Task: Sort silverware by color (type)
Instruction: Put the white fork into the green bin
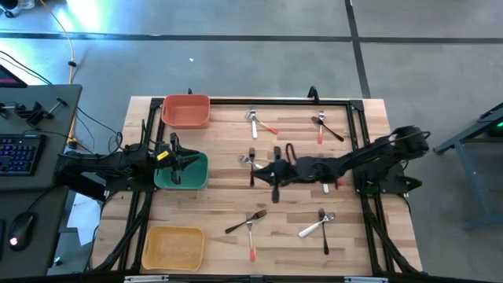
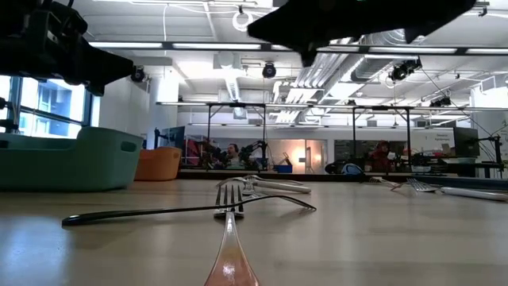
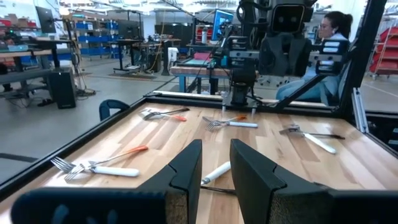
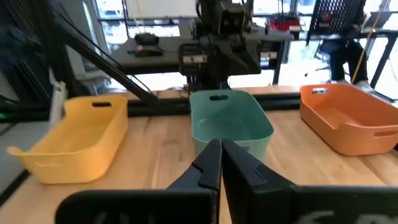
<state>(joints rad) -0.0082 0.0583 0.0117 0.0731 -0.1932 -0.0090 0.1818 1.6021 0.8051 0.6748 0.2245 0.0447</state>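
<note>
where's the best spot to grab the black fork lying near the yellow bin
Probably the bare middle of the black fork's handle, coming straight down from above. It lies flat on the table, so only a top pinch across the thin handle fits. Its shaft crosses the orange-handled fork, so stay toward the free handle end.
</note>
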